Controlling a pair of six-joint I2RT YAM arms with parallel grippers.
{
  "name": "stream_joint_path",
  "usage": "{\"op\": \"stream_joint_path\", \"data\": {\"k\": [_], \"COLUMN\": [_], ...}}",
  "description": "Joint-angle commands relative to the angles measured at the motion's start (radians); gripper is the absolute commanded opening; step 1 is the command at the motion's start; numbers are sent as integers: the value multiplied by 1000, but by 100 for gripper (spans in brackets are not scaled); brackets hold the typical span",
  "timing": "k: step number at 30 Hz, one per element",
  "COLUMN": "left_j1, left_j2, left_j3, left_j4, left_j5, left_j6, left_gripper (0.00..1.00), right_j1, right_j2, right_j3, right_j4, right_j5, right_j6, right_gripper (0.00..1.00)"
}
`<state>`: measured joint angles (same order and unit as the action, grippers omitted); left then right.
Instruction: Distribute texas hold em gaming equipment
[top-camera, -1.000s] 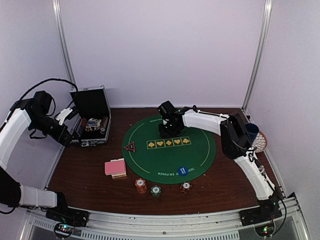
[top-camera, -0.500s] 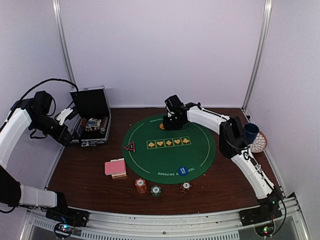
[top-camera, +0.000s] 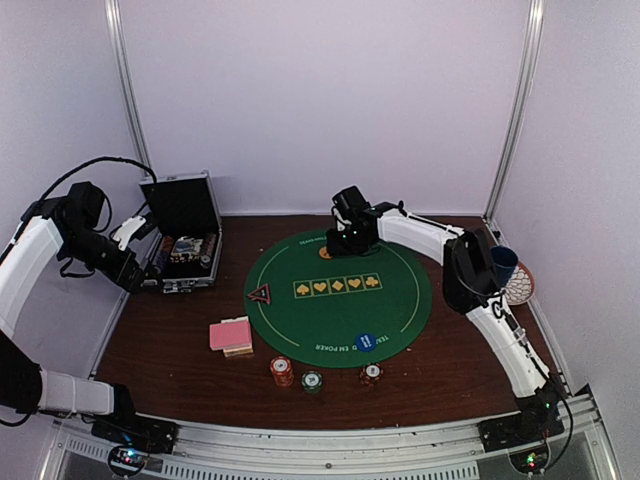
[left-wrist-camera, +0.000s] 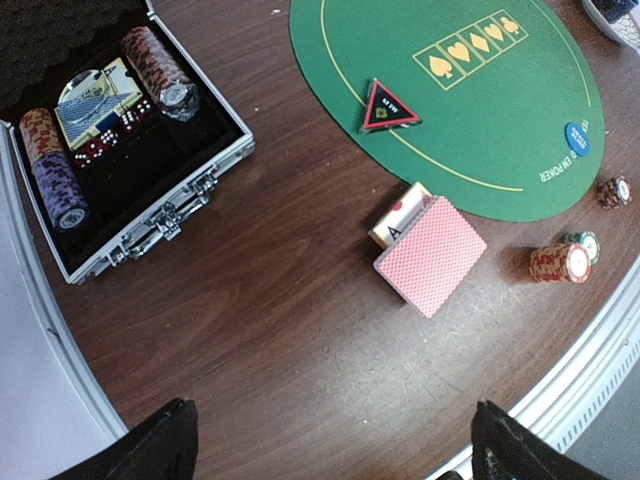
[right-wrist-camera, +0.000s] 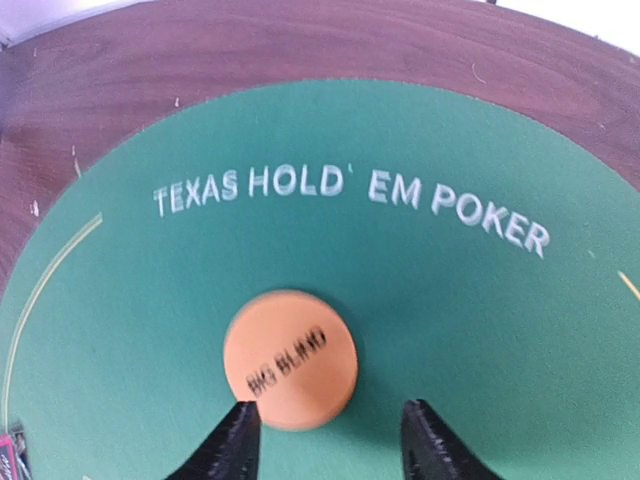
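Orange marker disc (right-wrist-camera: 290, 358) on green mat (right-wrist-camera: 470, 310), by parted right fingers (right-wrist-camera: 233, 447)

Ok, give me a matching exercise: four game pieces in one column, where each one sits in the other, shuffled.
1 orange disc
2 blue disc
3 red triangle
4 pink-backed cards

A on the table, left of the green mat
B mat's near edge
C mat's left edge
D mat's far edge

Pairs: 1-D, 2-B, 3-C, 4-A
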<state>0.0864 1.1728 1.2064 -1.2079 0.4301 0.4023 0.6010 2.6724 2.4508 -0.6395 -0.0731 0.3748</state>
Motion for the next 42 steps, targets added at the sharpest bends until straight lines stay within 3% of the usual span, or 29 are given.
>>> {"op": "stream_joint_path", "data": {"k": [1,6,15,21,25,42], "left_j1": [6,6,6,6,6,6], "left_j2": [-14,-18,-12,2,3,-8], "left_j3": [23,23,29,38,41,42], "left_j4": [-16,-28,-32,-39,-40,-48], "left_j5": [27,22,37,43,46,52], "left_j6": [4,3,6,6,3,1], "left_gripper": [98,97,97,97,97,97], "right_j1": [24,71,231,317,362,406], "right_j2": [-153,-240,-659,-841,-857,-721], "right_j3": [-111,-238,-901,-1153,-1203,-1136], "right_j4": [18,-11,105,85,68,9], "right_j5": [68,105,148,138,146,255], "right_j6": [-71,-83,-129,-98,-97,-134], "right_gripper": [54,53,52,52,52,52]}}
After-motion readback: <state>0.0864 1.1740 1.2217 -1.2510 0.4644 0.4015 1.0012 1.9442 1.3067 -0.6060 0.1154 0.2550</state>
